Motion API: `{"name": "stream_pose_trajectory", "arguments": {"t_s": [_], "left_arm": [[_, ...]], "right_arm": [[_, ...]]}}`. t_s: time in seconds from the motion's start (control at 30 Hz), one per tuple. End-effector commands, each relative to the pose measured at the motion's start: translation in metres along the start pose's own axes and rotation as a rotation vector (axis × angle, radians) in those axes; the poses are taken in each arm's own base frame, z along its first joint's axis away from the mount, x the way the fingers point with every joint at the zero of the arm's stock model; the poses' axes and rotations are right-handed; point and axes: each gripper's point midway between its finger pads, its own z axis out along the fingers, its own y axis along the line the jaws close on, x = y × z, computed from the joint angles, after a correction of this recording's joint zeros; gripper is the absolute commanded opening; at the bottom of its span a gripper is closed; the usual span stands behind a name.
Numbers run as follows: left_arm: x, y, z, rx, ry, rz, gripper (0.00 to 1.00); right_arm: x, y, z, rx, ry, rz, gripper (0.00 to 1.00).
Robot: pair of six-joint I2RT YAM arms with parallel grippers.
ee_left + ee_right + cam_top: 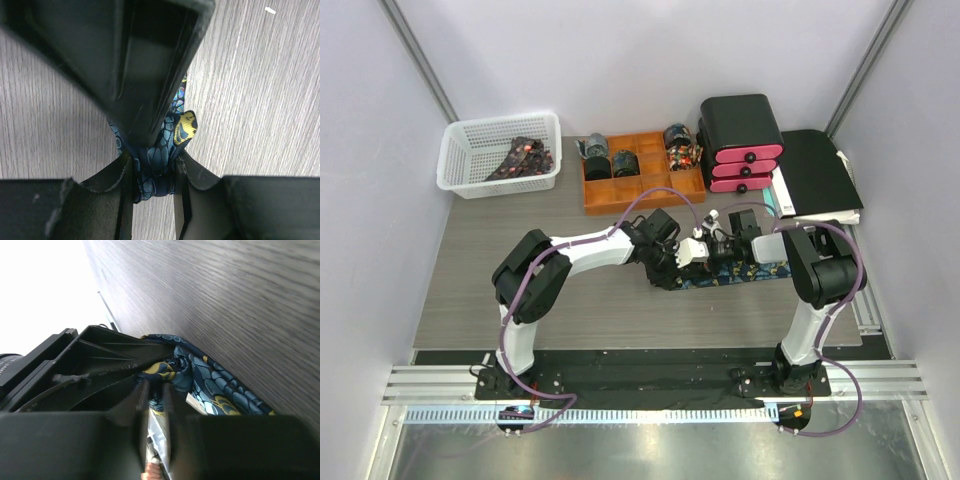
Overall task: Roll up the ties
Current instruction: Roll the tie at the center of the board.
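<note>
Beyond my hands, a white basket (460, 150) holds loose ties (525, 158), and an orange tray (640, 201) holds several rolled ties (595, 148). My left gripper (154, 167) pinches a teal-gold tie (160, 155), seemingly mid-roll. My right gripper (156, 390) meets it, jaws nearly together, grip unclear.

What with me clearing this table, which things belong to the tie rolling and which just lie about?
Job: tie, gripped by left tool and right tool; rolls; tray; loose ties; basket.
Lying about: drawer box; black folder.
</note>
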Motion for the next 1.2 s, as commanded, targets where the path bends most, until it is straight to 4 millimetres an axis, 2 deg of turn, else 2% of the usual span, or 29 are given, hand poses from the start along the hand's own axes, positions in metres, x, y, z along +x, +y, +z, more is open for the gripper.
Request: {"name": "stream_pose_trajectory", "arguments": {"t_s": [0.0, 0.1, 0.2, 0.23, 0.27, 0.3, 0.33, 0.37, 0.4, 0.47, 0.5, 0.57, 0.63, 0.67, 0.77, 0.8, 0.83, 0.93, 1.17], "left_arm": [[0.060, -0.009, 0.014, 0.009, 0.194, -0.087, 0.19], [0.061, -0.008, 0.012, 0.007, 0.186, -0.095, 0.25], [0.052, -0.009, 0.004, 0.047, 0.102, -0.139, 0.44], [0.047, -0.009, -0.005, 0.052, 0.055, -0.143, 0.53], [0.034, -0.001, -0.012, 0.051, -0.036, -0.159, 0.59], [0.036, -0.001, -0.015, 0.061, -0.071, -0.170, 0.62], [0.022, 0.002, -0.028, 0.050, -0.139, -0.154, 0.74], [0.007, 0.016, -0.036, 0.017, -0.234, -0.147, 0.78], [0.012, 0.009, -0.037, 0.036, -0.266, -0.151, 0.82], [-0.003, 0.013, -0.054, -0.001, -0.376, -0.112, 0.96], [-0.005, 0.013, -0.055, -0.029, -0.433, -0.072, 1.00], [-0.012, 0.011, -0.059, -0.045, -0.497, -0.031, 1.00], [-0.019, 0.007, -0.055, -0.050, -0.536, -0.010, 1.00], [-0.018, 0.006, -0.048, -0.041, -0.532, -0.016, 1.00], [-0.033, 0.010, -0.042, -0.060, -0.586, -0.023, 1.00], [-0.030, 0.012, -0.034, -0.059, -0.580, -0.035, 1.00], [-0.038, 0.011, -0.032, -0.064, -0.607, -0.018, 1.00], [-0.035, 0.010, -0.018, -0.072, -0.608, -0.012, 1.00], [-0.028, 0.007, 0.005, -0.063, -0.584, 0.035, 0.76]], "right_arm": [[0.001, -0.014, 0.002, 0.047, 0.029, -0.033, 0.05], [-0.001, -0.026, -0.003, 0.074, 0.022, -0.022, 0.01], [-0.004, -0.037, -0.004, 0.103, 0.025, -0.029, 0.01], [-0.006, -0.043, -0.005, 0.110, 0.023, -0.036, 0.01], [-0.007, -0.045, -0.004, 0.112, 0.024, -0.039, 0.01], [-0.007, -0.048, -0.004, 0.117, 0.024, -0.037, 0.01], [-0.008, -0.051, -0.003, 0.119, 0.026, -0.049, 0.01], [-0.008, -0.054, -0.003, 0.124, 0.028, -0.045, 0.01], [-0.008, -0.055, -0.002, 0.125, 0.030, -0.047, 0.01], [-0.008, -0.061, -0.002, 0.135, 0.030, -0.049, 0.01], [-0.008, -0.062, -0.002, 0.138, 0.031, -0.052, 0.01], [-0.009, -0.067, -0.003, 0.150, 0.026, -0.047, 0.01], [-0.009, -0.071, -0.003, 0.163, 0.028, -0.038, 0.01], [-0.008, -0.072, -0.003, 0.165, 0.031, -0.038, 0.01], [-0.008, -0.076, -0.003, 0.175, 0.032, -0.035, 0.01], [-0.006, -0.079, -0.002, 0.178, 0.037, -0.023, 0.01], [-0.008, -0.079, -0.002, 0.181, 0.035, -0.020, 0.01], [-0.006, -0.084, -0.002, 0.189, 0.037, -0.010, 0.01], [-0.005, -0.098, 0.001, 0.235, 0.056, 0.041, 0.01]]}}
